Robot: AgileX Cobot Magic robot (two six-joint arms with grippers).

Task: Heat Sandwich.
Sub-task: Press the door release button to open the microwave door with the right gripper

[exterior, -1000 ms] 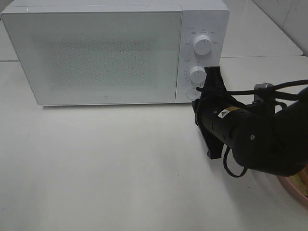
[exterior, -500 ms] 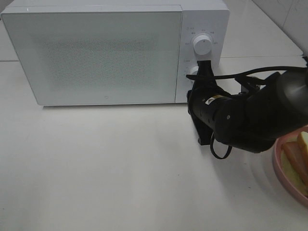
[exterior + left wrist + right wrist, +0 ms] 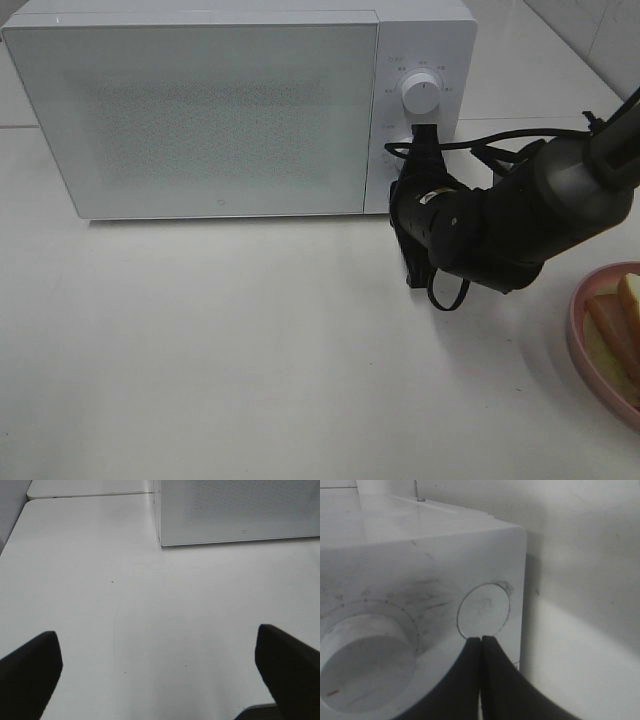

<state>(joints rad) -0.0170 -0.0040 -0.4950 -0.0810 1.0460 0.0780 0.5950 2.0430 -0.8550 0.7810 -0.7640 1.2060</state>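
Right wrist view shows the right tool (image 3: 480, 639) with its two black fingers pressed together, tips touching the rim of the round button (image 3: 484, 609) on the microwave (image 3: 220, 110) panel, just beside a white dial (image 3: 365, 655). From the exterior high camera, the sandwich (image 3: 618, 322) lies on the pink plate (image 3: 576, 335) at the lower right edge of the frame, well apart from that tool. A second earlier the arm covered the sandwich and the tool stood further right, leaving the button exposed. The left tool (image 3: 160, 680) hangs with fingers wide apart above the white table (image 3: 150, 605).
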